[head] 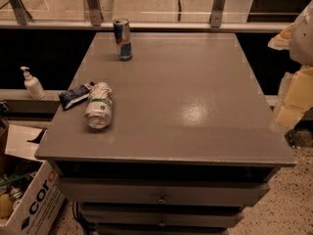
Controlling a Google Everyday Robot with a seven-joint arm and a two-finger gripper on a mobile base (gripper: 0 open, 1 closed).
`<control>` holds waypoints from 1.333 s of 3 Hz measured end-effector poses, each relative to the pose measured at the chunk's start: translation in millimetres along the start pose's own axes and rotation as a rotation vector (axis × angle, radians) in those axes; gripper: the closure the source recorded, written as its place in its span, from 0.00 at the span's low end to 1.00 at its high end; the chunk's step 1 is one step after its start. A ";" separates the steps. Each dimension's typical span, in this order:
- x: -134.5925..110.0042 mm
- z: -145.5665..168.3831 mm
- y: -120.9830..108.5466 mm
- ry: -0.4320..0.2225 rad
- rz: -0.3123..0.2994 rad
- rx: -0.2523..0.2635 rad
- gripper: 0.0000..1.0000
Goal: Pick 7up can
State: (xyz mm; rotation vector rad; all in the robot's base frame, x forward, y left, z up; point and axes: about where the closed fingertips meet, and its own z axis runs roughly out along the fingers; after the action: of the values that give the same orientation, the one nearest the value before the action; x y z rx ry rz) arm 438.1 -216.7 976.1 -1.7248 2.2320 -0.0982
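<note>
**Figure.** The 7up can (99, 105) lies on its side near the front-left corner of the counter (195, 92). Its long axis runs roughly front to back, and one silver end faces the viewer. A dark blue packet (76, 96) lies just beside it on the left, apparently touching its far end, though the contact is hard to confirm. A slimmer blue-and-silver can (122, 38) stands upright near the rear edge, well apart from the target. Off the counter, a pump bottle (32, 83) stands on a ledge to the left, and a cardboard box (29, 199) sits on the floor below it.

The pincer (292, 102) hangs at the right margin of the view, beyond the counter's right edge. It is fully open. The target therefore lies well apart from the pincer, across almost the full width of the counter.

**Risks.**
- A can on its side is likely to roll if nudged off-centre, here towards the left edge or against the packet.
- A grasp closing along the left flank may catch the packet together with the can.
- A sideways approach from the right would probably push the can away rather than seat it.
</note>
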 end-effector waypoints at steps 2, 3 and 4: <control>-13.6 1.5 1.9 -0.037 -0.067 0.005 0.00; -38.3 8.3 5.6 -0.080 -0.193 0.008 0.00; -69.0 24.5 11.7 -0.082 -0.363 -0.006 0.00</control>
State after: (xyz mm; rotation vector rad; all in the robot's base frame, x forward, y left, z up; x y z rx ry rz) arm 449.6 -144.4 964.4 -2.0784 1.8423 -0.1004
